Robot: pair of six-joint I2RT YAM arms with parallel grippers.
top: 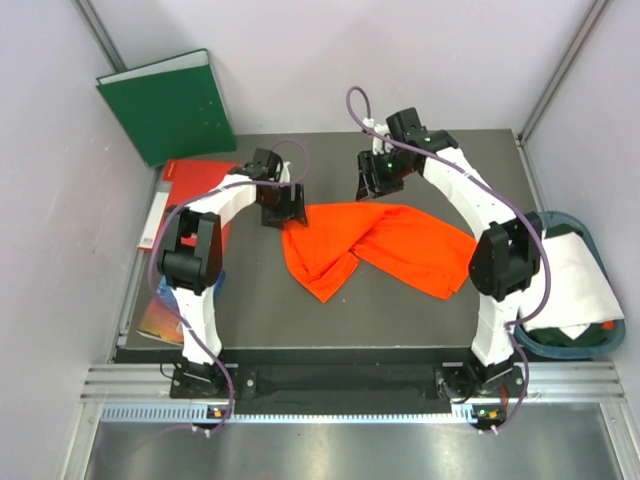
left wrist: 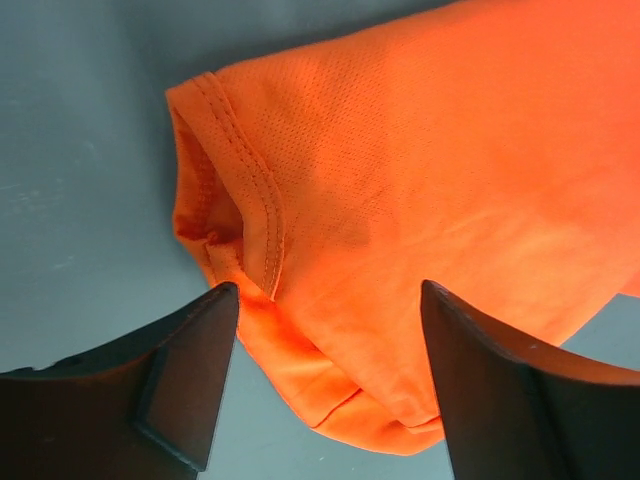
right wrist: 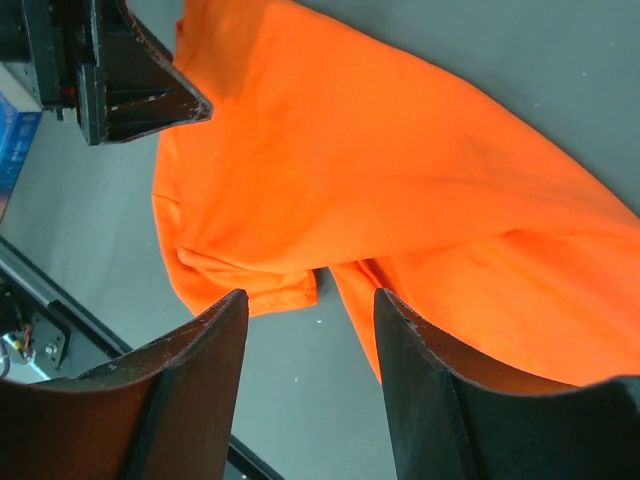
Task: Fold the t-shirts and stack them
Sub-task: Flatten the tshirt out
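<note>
Left gripper (left wrist: 328, 300) and right gripper (right wrist: 310, 300) gape empty over the orange t-shirt (top: 400, 240).

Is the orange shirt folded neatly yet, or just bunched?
Bunched: the orange shirt lies in a twisted, uneven heap, with its layers overlapping crookedly.

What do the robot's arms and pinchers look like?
The left arm and the right arm are white tubes with chunky black joints. A thin purple cable loops along each one. The left gripper and the right gripper each have two dark, wedge-shaped fingers.
</note>
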